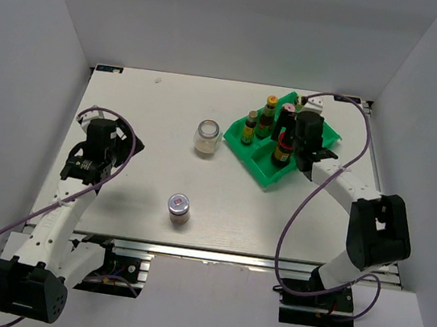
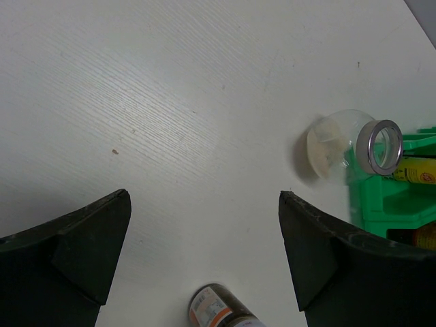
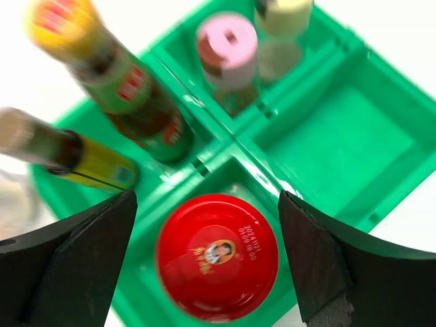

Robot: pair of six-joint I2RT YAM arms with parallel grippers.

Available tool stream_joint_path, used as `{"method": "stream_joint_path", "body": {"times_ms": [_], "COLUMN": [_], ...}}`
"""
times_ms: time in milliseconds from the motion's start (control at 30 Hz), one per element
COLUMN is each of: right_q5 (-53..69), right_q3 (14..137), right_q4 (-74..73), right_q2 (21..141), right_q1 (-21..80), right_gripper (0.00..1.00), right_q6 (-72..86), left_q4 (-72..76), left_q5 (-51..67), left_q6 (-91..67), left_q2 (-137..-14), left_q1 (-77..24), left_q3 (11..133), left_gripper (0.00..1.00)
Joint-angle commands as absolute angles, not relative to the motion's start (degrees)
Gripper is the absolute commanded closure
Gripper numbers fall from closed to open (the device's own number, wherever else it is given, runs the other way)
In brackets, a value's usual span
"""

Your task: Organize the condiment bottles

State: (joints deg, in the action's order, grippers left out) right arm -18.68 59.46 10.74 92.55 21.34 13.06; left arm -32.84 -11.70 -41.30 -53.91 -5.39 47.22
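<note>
Over the green tray (image 1: 264, 175), the right claw (image 3: 204, 228) hangs spread wide. One finger is on each side of the red-lidded jar (image 3: 216, 255), and I see a little gap on both sides, so it pinches nothing. The jar stands upright in its own box of the tray. I think that spot is its home, with walls to keep it from tipping.

Two yellow-capped bottles (image 3: 112, 78) stand in the box next to it. The pink-capped shaker (image 3: 227, 51) and the yellow-green-capped shaker (image 3: 283, 15) share another box. One box (image 3: 340, 143) has nothing in it.

The tall bottles are very near the claw, so I think going straight up is safest. A move to the side could knock them over.

Out on the table (image 1: 144, 112), two things wait outside the tray. The clear glass jar (image 1: 207, 136) stands just beside the tray's left edge. The silver-lidded jar (image 1: 179, 208) stands alone, nearer the front edge.

The left claw (image 2: 204, 208) is spread wide too, with the silver-lidded jar showing low between its fingers. It has lots of open room to reach either jar.
</note>
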Motion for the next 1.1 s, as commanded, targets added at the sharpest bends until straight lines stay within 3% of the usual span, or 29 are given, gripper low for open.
{"method": "stream_joint_path", "body": {"times_ms": [0, 267, 533, 733, 1067], "right_q5": [-16.18, -13.46, -6.96, -4.39, -6.95], "right_q3": [61.09, 59.07, 59.15, 58.88, 62.22], "right_q4": [16.35, 14.07, 4.75, 4.83, 9.4], "right_q2": [85.8, 76.91, 72.6, 76.72, 90.77], "right_q1": [21.27, 26.44, 48.49, 63.18, 69.43], "right_gripper": [0.11, 0.11, 0.11, 0.11, 0.11], "right_q6": [13.01, 8.71, -2.72, -5.1, -0.35], "left_q4": [-31.64, -34.19, -37.53, -36.65, -36.39], "left_q5": [-10.99, -10.2, -8.62, -7.12, -6.33], "left_q6": [-41.4, -39.64, -35.07, -34.72, -34.72], "left_q2": [-53.52, -52.39, -52.21, -52.03, -50.63], "left_q1": [-5.54, -5.54, -5.54, -5.54, -5.54], "left_q3": [46.76, 47.37, 48.61, 47.72, 46.76], "left_gripper": [0.02, 0.02, 0.02, 0.02, 0.02]}}
